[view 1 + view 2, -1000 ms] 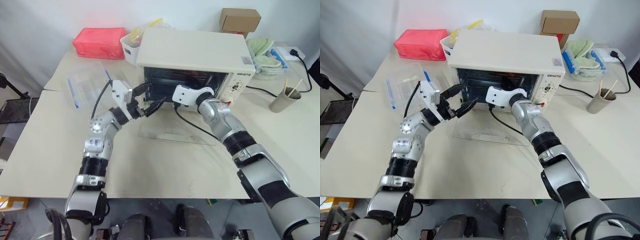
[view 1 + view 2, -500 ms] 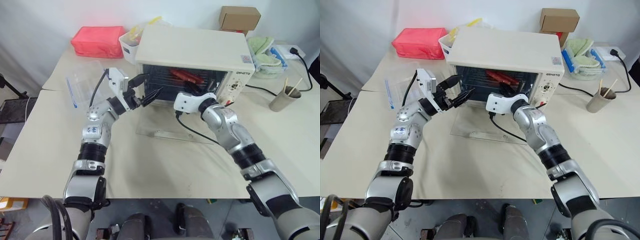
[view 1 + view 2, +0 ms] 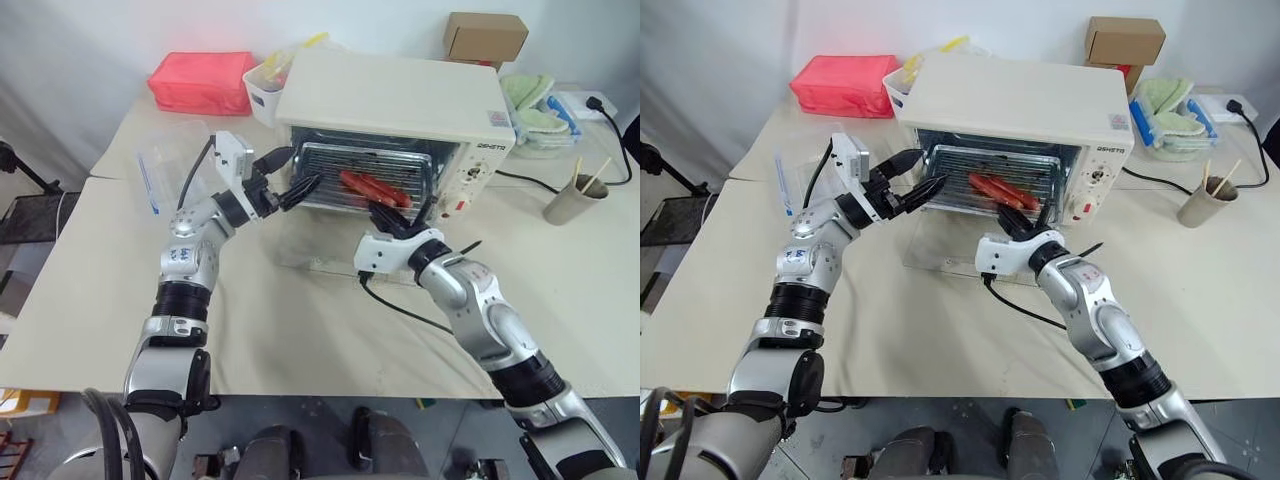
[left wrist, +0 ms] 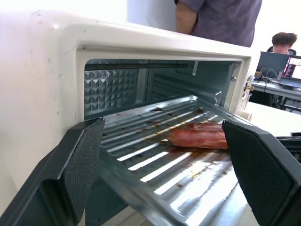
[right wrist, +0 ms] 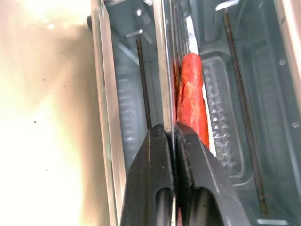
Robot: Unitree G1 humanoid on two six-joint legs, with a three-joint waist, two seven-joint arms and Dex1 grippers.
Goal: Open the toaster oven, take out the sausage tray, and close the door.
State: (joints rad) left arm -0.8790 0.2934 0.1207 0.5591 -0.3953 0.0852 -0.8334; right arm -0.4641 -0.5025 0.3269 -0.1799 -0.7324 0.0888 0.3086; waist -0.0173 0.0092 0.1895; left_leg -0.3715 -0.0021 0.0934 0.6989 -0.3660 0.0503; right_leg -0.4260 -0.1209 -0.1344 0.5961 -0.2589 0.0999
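Right pincer (image 5: 171,136) pinches the sausage tray (image 3: 360,180) rim at toaster oven (image 3: 395,100) mouth

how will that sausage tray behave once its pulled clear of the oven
The sausage tray looks like thin metal, so probably stiff and light. The right gripper pinches only its edge, so it may sag. The sausages lie loose and could roll on the greasy ridges.

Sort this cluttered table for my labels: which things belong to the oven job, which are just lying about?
Job: toaster oven, its open door, sausage tray, right gripper shut on tray's rim, open left gripper.

Lying about: pink box, cardboard box, paper cup, clear plastic box.
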